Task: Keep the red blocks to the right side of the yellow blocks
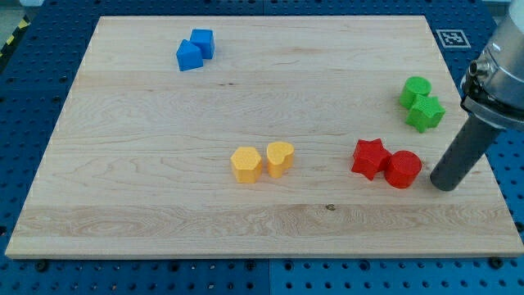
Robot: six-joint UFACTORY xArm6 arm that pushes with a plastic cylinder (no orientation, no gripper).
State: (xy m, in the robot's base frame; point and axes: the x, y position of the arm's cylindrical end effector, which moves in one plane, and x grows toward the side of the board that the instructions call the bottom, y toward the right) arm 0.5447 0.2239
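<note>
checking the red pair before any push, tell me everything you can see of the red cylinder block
The red cylinder looks like smooth matte plastic, standing upright on its flat end on the wooden board, toward the view's lower right. Its left side sits against the red star. My tip stands just to its right, with a narrow gap showing.

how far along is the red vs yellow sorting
Looks done: the red star and red cylinder both sit to the view's right of the yellow hexagon and yellow heart. In hand: my tip rests just right of the red cylinder, a small gap showing. Left: only keeping the reds there.
</note>
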